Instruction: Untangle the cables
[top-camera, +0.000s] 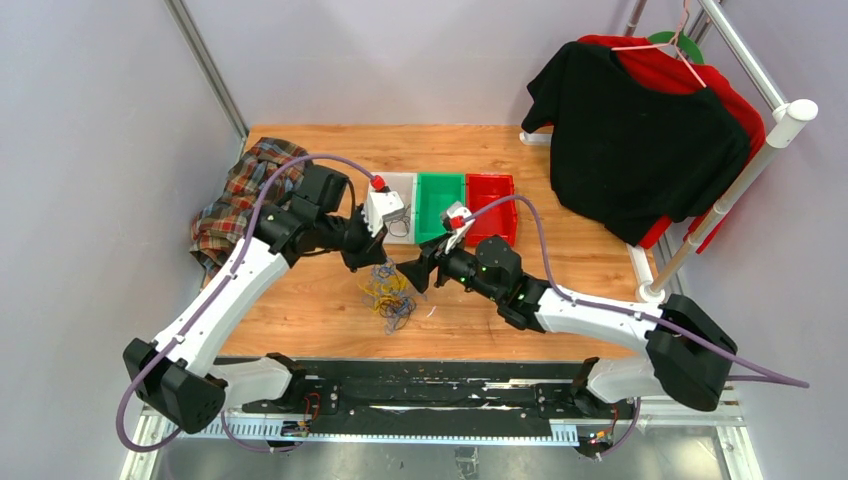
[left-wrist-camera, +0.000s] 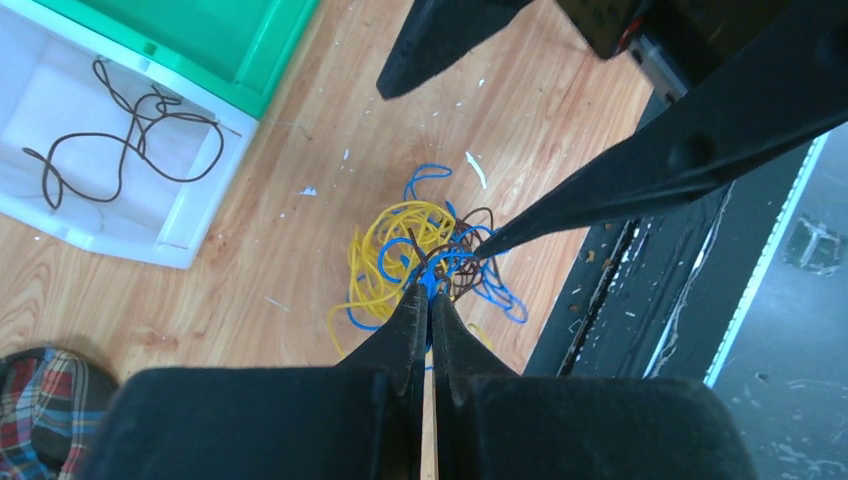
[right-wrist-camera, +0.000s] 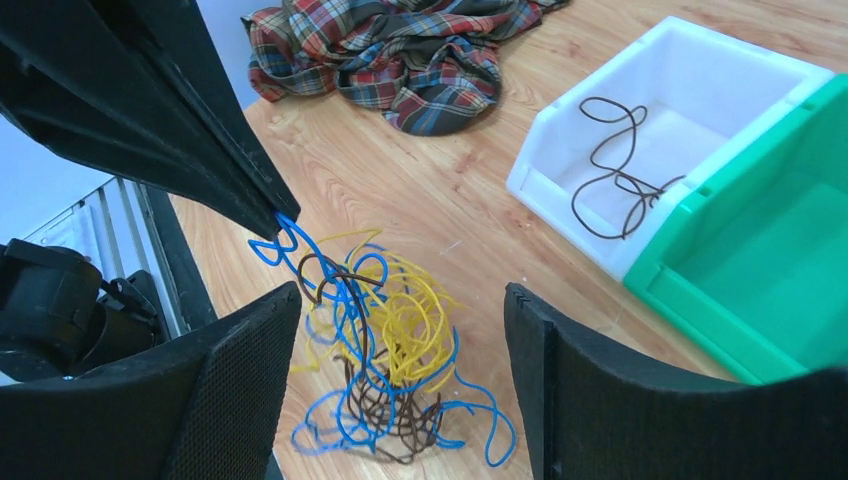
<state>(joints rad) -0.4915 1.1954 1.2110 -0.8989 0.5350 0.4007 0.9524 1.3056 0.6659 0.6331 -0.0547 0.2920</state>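
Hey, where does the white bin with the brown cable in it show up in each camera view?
Top external: white bin just above the picture's centre, partly covered.
Left wrist: upper left corner.
Right wrist: upper right.
Shared landmark: the green bin right beside it in every view.

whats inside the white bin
One thin dark brown looped cable lies on the floor of the white plastic bin; nothing else shows there. From overhead the left arm's wrist covers part of the bin, and the wrist views cannot show every corner.
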